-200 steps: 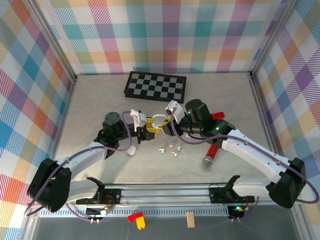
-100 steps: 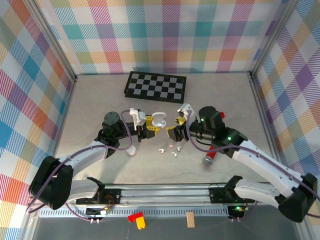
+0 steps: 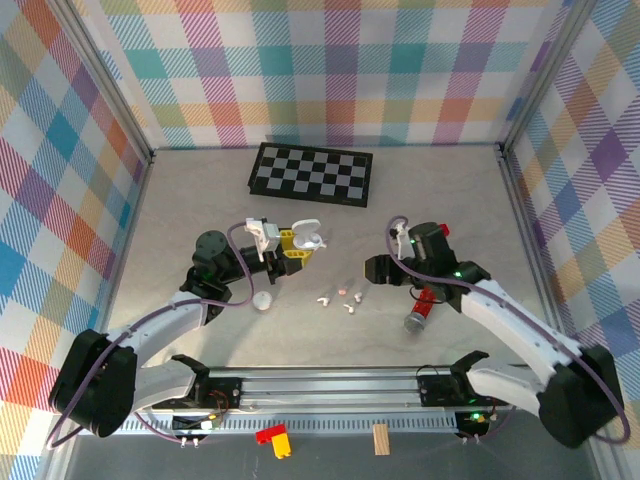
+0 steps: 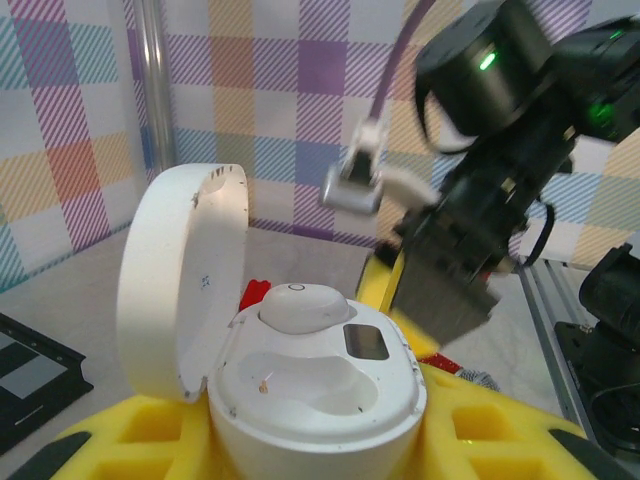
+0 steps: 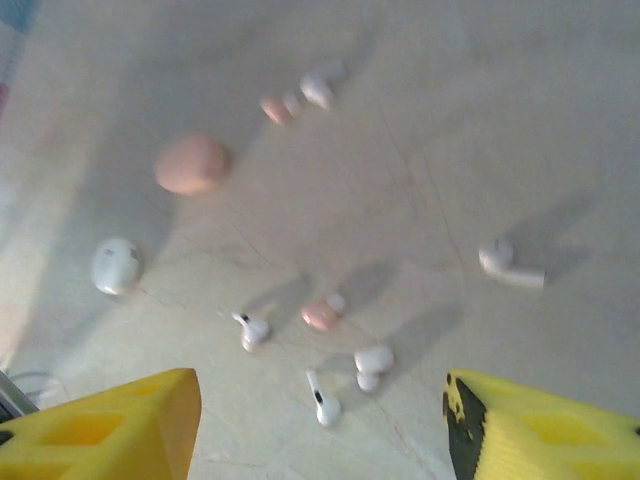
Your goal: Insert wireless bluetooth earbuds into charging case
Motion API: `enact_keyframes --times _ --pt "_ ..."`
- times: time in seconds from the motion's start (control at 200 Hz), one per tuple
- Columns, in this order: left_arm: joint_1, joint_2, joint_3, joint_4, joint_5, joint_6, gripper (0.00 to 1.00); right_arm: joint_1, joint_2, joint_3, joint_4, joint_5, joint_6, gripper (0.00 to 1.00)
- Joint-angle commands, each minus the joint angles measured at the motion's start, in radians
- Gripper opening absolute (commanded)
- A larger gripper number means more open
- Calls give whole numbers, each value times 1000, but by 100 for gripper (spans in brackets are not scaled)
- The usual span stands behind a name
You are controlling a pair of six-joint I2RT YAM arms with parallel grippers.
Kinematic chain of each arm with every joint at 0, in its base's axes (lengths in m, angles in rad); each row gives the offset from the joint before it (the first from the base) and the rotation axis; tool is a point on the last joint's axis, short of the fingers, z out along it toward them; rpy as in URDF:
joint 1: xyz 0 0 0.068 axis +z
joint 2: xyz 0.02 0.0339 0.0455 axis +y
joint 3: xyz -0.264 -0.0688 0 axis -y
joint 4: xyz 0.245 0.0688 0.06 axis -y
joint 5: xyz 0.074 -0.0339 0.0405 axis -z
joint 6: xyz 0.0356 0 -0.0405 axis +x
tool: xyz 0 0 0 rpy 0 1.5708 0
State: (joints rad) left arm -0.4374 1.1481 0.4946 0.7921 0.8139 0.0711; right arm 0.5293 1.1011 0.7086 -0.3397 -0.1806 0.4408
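My left gripper [image 3: 297, 244] is shut on the white charging case [image 3: 310, 238], held off the table with its lid [image 4: 180, 280] swung open. One white earbud [image 4: 300, 305] sits in the far well; the near well [image 4: 310, 385] is bare. The left gripper's [image 4: 315, 445] yellow fingers [image 4: 500, 440] clamp the case body. My right gripper [image 3: 372, 270] hovers open to the right, over loose earbuds [image 3: 343, 291] on the table. Between its yellow fingers [image 5: 110, 430] the right gripper [image 5: 320, 430] holds nothing. Below it lie white buds [image 5: 250, 328] [image 5: 372, 362] [image 5: 322, 400] and a pink one [image 5: 320, 315].
A chessboard [image 3: 311, 173] lies at the back. A red and grey marker [image 3: 420, 308] lies under the right forearm. A small white pebble case [image 3: 262, 301] sits near the left arm. A pink case [image 5: 192, 165], a white case [image 5: 116, 265] and more buds [image 5: 510, 265] lie farther off.
The right gripper has drawn back from the case to the right and down, and its jaws have opened. The left gripper keeps the case and has shifted it slightly.
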Motion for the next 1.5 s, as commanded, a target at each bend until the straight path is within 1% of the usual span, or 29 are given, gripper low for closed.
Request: enact_keyframes --times 0.0,0.125,0.225,0.375,0.69,0.865,0.96,1.05,1.15,1.27,1.405,1.495 --pt "7 -31 -4 20 -3 2 28 2 105 -1 -41 -68 173 61" --pt "8 -35 -7 18 -7 9 28 34 213 -23 31 -91 309 52" --pt "8 -32 -4 15 -3 11 28 56 285 -12 66 -98 365 45" --pt "8 -39 -4 5 3 13 28 70 375 30 60 -106 386 41" --pt "8 -51 -10 -12 2 24 28 72 480 92 70 -101 357 37" --pt "9 -53 -8 -24 -4 33 28 76 515 153 31 -82 293 36" --pt "12 -63 -11 -44 -24 45 28 77 523 178 -4 -62 252 37" --pt "36 -65 -21 -44 -65 44 28 80 507 196 -52 -12 207 38" --pt "88 -34 -50 59 -98 -4 28 110 480 215 -111 70 132 43" --pt "160 0 -78 189 -135 -87 27 198 465 255 -213 270 53 43" --pt "226 -16 -90 205 -208 -110 27 303 493 295 -315 470 18 43" --pt "271 -25 -93 208 -258 -131 27 367 542 335 -375 573 15 43"
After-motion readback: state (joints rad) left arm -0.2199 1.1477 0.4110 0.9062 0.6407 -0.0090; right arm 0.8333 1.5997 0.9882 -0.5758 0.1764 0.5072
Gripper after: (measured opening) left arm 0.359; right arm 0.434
